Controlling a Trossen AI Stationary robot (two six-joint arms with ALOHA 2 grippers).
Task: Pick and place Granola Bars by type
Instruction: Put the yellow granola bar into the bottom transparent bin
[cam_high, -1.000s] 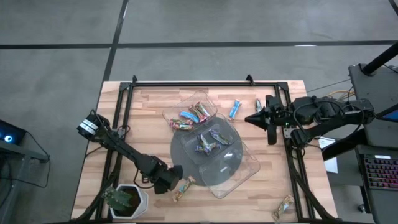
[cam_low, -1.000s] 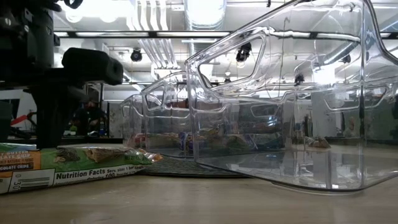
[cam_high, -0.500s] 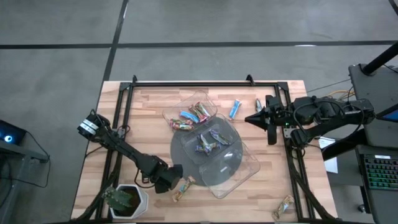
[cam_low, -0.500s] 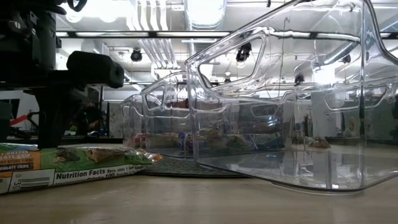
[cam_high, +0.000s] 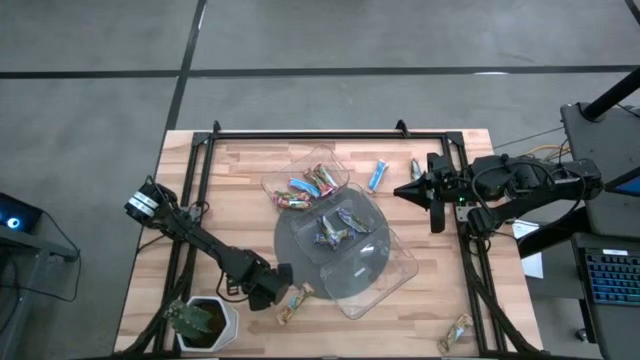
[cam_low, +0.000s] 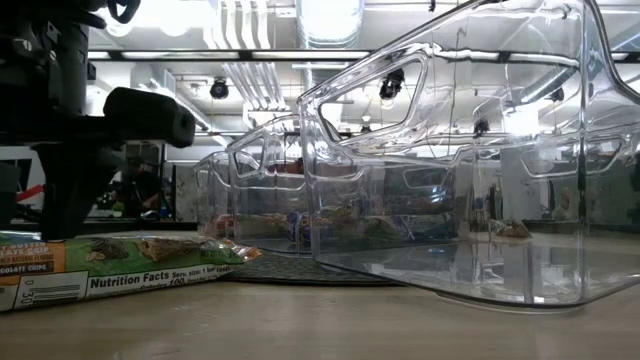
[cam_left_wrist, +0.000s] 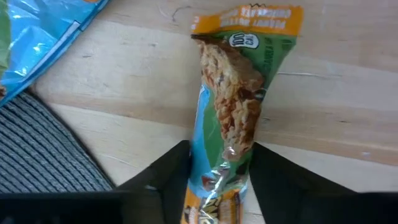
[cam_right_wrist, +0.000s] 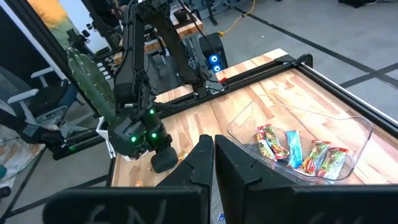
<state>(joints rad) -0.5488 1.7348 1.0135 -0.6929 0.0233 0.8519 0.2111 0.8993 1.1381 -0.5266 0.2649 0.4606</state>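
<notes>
Wood-plank table (cam_high: 240, 190), glossy crinkled bar (cam_left_wrist: 231, 112)

Grey floor (cam_high: 100, 90) with dark seams; bright ceiling lights (cam_low: 330, 20) overhead.

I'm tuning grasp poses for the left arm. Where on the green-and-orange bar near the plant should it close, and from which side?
Across the narrow middle of the green-and-orange bar, from above: it lies flat on the table, and the left gripper already straddles one end with fingers on its long edges.
</notes>
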